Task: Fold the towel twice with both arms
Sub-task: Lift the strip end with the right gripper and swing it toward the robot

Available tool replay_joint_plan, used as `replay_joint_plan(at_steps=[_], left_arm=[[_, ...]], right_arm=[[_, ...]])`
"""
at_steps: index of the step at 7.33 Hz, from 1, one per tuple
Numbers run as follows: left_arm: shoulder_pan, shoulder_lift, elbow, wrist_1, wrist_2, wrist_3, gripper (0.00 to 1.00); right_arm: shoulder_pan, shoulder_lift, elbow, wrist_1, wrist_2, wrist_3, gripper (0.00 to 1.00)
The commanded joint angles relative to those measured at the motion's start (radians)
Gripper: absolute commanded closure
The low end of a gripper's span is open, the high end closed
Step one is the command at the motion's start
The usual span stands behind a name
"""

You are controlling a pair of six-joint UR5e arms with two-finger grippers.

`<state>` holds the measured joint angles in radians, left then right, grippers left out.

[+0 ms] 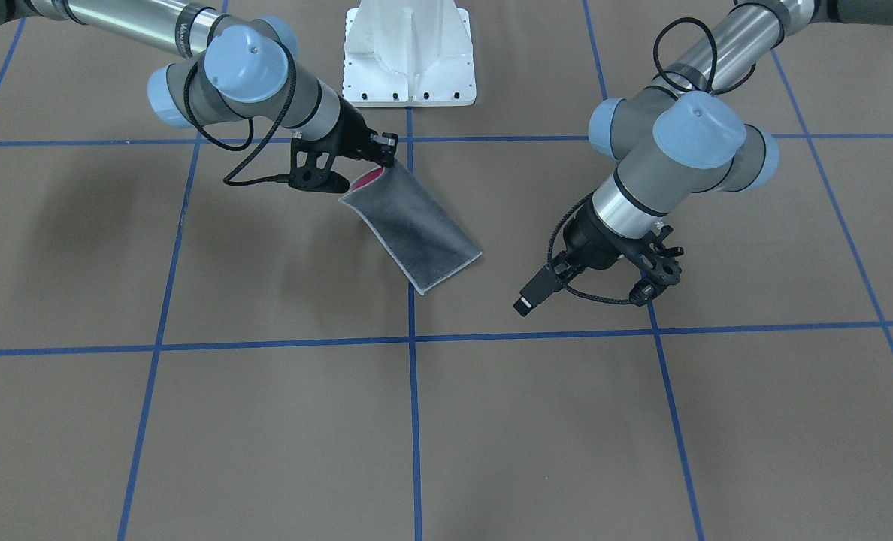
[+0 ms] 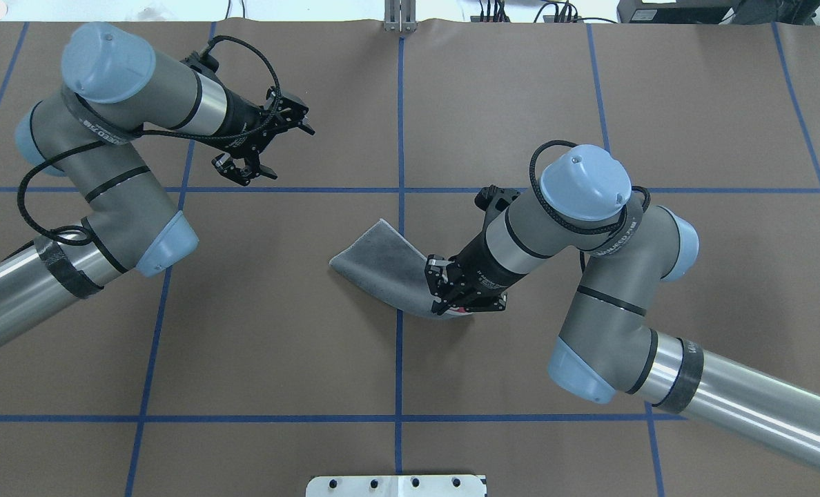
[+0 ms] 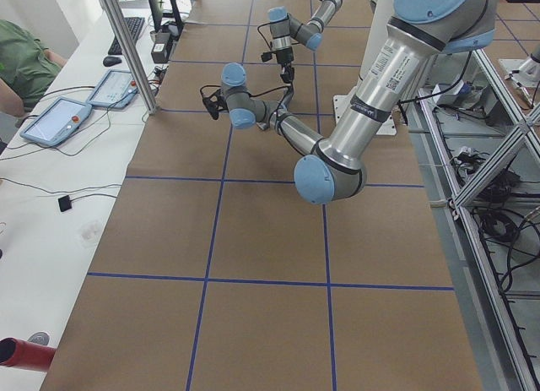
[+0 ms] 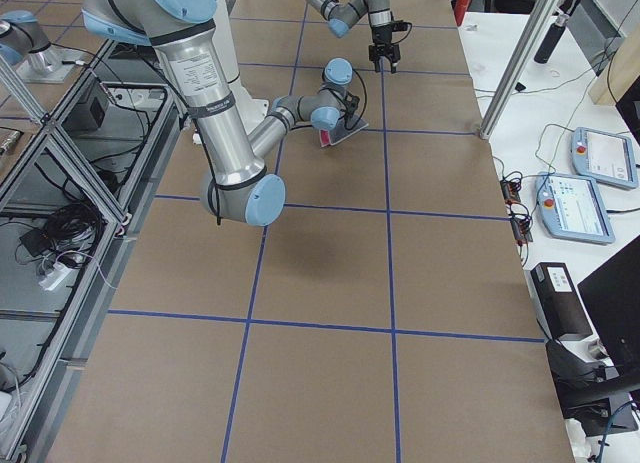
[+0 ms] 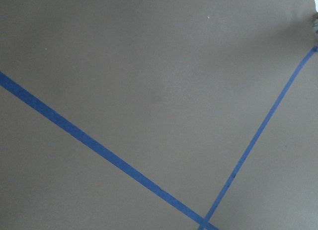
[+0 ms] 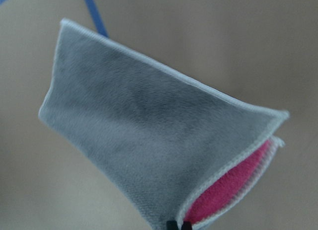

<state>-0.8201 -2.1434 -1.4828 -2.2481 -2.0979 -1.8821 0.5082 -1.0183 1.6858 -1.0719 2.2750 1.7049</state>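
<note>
The towel (image 1: 416, 222) is folded once, dark grey outside with pink showing inside at the open edge (image 6: 223, 195). It lies near the table's centre (image 2: 382, 262). My right gripper (image 2: 444, 304) is shut on the towel's near end and holds it a little above the table (image 1: 385, 156). The far end still rests on the brown surface. My left gripper (image 2: 244, 169) hangs open with nothing in it, well apart from the towel on my left side (image 1: 537, 289). The left wrist view holds only bare table and blue tape.
The white pedestal base (image 1: 409, 52) stands at the robot's edge of the table. Blue tape lines (image 2: 399, 207) grid the brown surface. Beyond the far edge is a white desk with tablets (image 3: 63, 121) and a person's green sleeve (image 3: 21, 62).
</note>
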Motion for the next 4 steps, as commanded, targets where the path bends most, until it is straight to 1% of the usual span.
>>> replay_joint_plan(at_steps=[1, 2, 4], left_arm=[[-0.01, 0.016, -0.001, 0.001, -0.001, 0.032, 0.01], [-0.02, 0.026, -0.001, 0.001, -0.005, 0.053, 0.01], [-0.036, 0.048, -0.002, 0.001, -0.018, 0.081, 0.01]], right_arm=[[-0.045, 0.079, -0.05, 0.0, -0.012, -0.004, 1.0], [-0.06, 0.146, -0.108, 0.001, -0.052, 0.004, 1.0], [-0.077, 0.207, -0.172, 0.006, -0.071, 0.007, 1.0]])
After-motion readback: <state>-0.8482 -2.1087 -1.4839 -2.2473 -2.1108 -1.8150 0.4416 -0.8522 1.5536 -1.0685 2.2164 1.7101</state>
